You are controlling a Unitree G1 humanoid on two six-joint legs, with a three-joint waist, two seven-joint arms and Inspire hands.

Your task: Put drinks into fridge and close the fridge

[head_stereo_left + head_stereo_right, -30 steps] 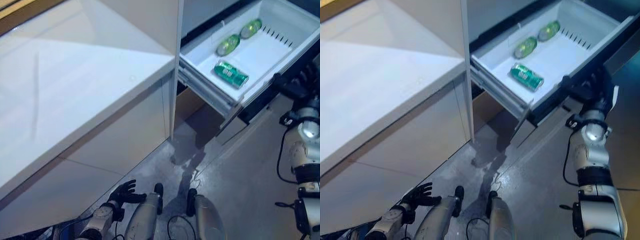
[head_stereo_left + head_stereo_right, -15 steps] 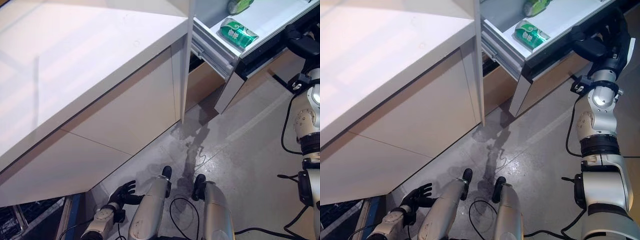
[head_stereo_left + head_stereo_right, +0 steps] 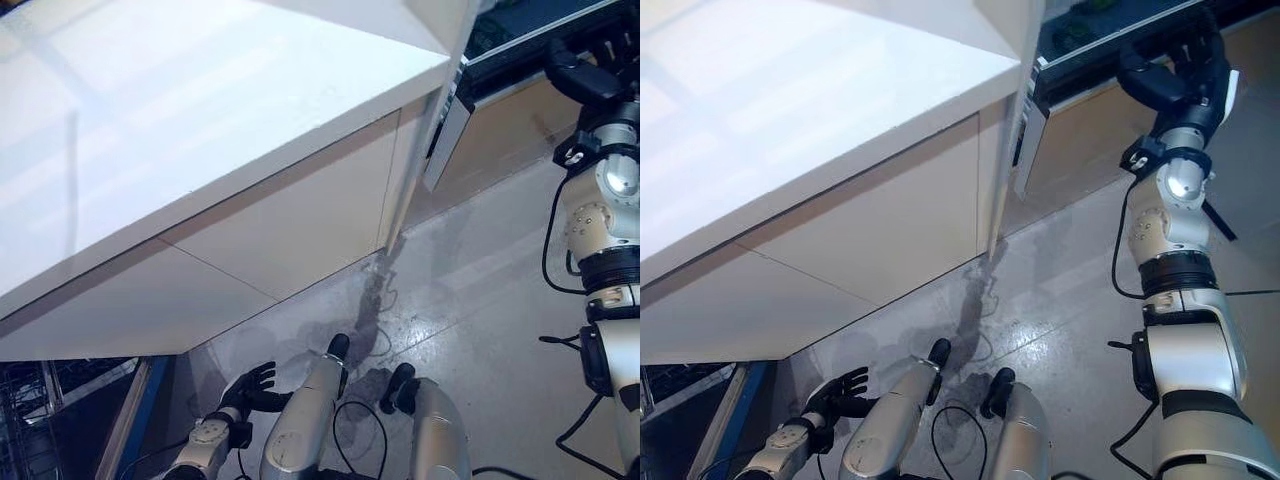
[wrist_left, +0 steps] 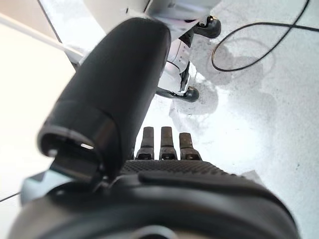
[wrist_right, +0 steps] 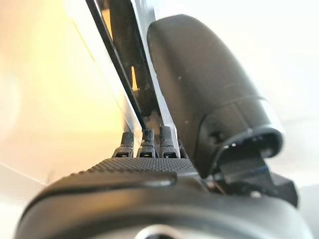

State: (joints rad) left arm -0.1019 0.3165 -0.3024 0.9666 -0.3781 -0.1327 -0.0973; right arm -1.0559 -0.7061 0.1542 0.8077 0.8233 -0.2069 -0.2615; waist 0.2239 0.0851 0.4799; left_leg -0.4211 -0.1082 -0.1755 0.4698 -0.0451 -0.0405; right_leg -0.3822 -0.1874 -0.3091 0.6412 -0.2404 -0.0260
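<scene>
Right hand (image 3: 1170, 80) of mine is raised against the front edge of the fridge drawer (image 3: 1110, 40), fingers (image 5: 143, 144) straight and laid flat on its face, thumb standing apart, clamped on nothing; the drawer's long front runs slantwise across the upper right corner, beside the white surface (image 3: 200, 130) and its pale cabinet fronts (image 3: 290, 230); inside the dark slot above the drawer front only a faint green shape shows, and I cannot tell which way the drinks lie or where their long axes point; left hand (image 3: 250, 385) hangs low near the grey floor (image 3: 480, 300), fingers (image 4: 162, 144) loosely spread and straight, holding nothing, well apart from the fridge.
</scene>
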